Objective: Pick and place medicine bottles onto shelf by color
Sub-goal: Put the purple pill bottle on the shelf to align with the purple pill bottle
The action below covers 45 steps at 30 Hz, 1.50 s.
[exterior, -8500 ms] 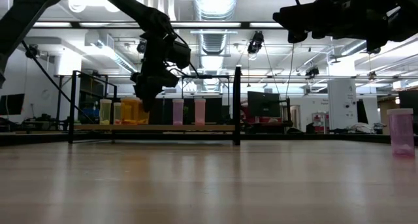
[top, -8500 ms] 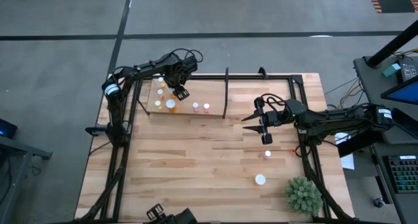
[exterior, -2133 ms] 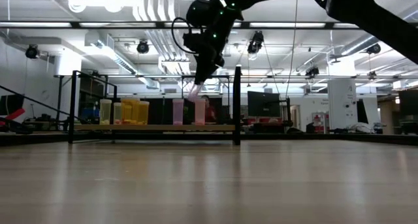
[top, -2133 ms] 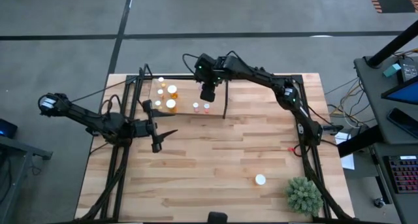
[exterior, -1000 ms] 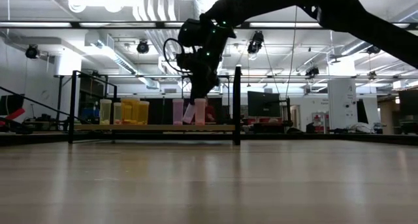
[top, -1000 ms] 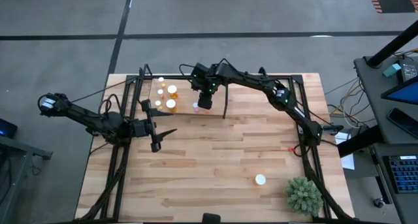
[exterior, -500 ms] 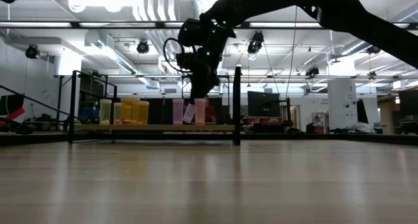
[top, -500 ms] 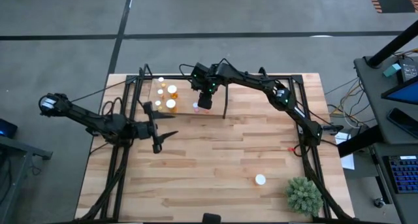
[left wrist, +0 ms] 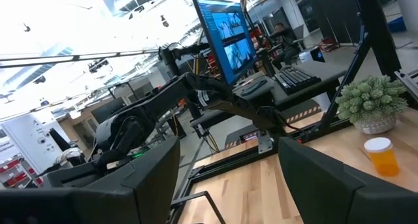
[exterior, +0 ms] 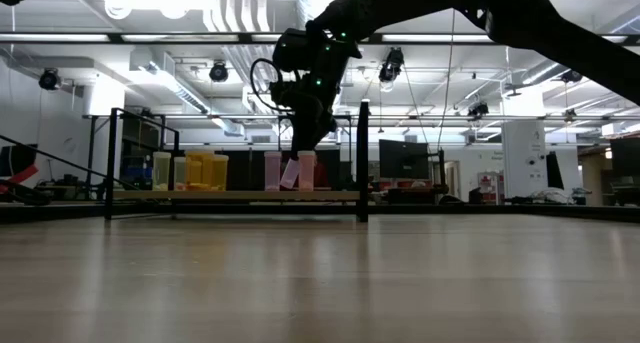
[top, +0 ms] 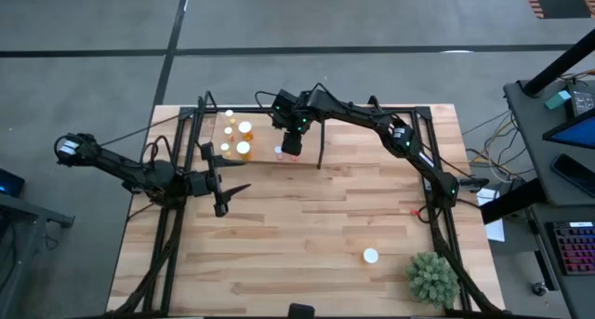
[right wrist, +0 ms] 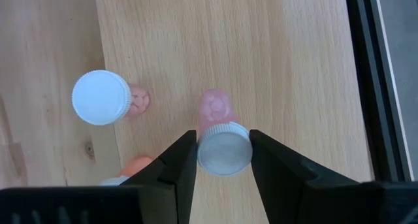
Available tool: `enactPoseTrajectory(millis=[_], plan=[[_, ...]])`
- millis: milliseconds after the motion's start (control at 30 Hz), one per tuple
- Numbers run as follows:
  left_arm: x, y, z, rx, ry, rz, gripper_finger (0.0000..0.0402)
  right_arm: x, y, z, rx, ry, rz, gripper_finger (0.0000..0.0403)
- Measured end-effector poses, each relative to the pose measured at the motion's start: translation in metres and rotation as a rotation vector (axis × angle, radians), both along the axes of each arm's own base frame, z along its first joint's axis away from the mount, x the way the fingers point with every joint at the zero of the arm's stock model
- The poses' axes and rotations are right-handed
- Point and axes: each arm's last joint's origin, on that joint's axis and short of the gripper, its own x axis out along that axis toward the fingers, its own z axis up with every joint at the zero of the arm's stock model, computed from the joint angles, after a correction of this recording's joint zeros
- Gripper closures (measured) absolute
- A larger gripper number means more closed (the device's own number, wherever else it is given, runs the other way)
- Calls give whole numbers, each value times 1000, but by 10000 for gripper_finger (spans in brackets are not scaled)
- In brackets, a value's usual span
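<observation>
Since the picture from about two seconds back, the right arm had come down lower over the shelf (top: 265,155), and the pink bottle that hung up in the air was now down by the other pink ones.

Biggest was the bench (top: 307,245), made of pale wood planks with lines in them. On it, at the far edge, lay the shelf, a flat, smooth wood board with thin black posts.

The right hand (right wrist: 224,160) was right above the shelf, pointing down. Its two dark fingers were squeezed on the white cap of a small round pink bottle (right wrist: 215,110). That bottle leaned a bit, so I think it was just being set down. It was held by the cap so the bottom could land flat.

Just beside the right hand stood another pink bottle (right wrist: 101,97) with a ribbed white cap. Farther along from the hand stood the orange bottles (top: 241,139), kept apart, so each color had its own place.

The left hand (top: 226,190) waited well away from the shelf, over the bench, with its fingers spread apart and nothing in them.

One more orange bottle (top: 370,256) sat far from both hands, near the spiky green plant (top: 431,278).
</observation>
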Motion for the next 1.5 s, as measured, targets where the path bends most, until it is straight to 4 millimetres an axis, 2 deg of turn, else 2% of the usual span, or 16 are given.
enactPoseTrajectory(millis=[267, 633, 967, 1167, 1300, 1400, 1500], plan=[[0, 0, 0, 0, -2, 0, 159, 0, 0, 0, 0, -1, 0, 284], [0, 0, 1, 2, -5, 1, 159, 0, 0, 0, 3, -3, -9, 230], [0, 0, 1, 2, -5, 1, 159, -1, 0, 4, 4, -10, -22, 220], [0, 0, 0, 3, -5, 1, 159, -6, 2, 21, -5, -43, -43, 220], [0, 0, 0, 3, -5, 1, 159, -11, 7, 40, -20, -81, -38, 224], [0, 0, 1, 1, -5, 0, 159, -17, 16, 57, -38, -108, -13, 232], [0, 0, 1, -1, -6, -1, 159, -25, 32, 78, -55, -134, 32, 244]])
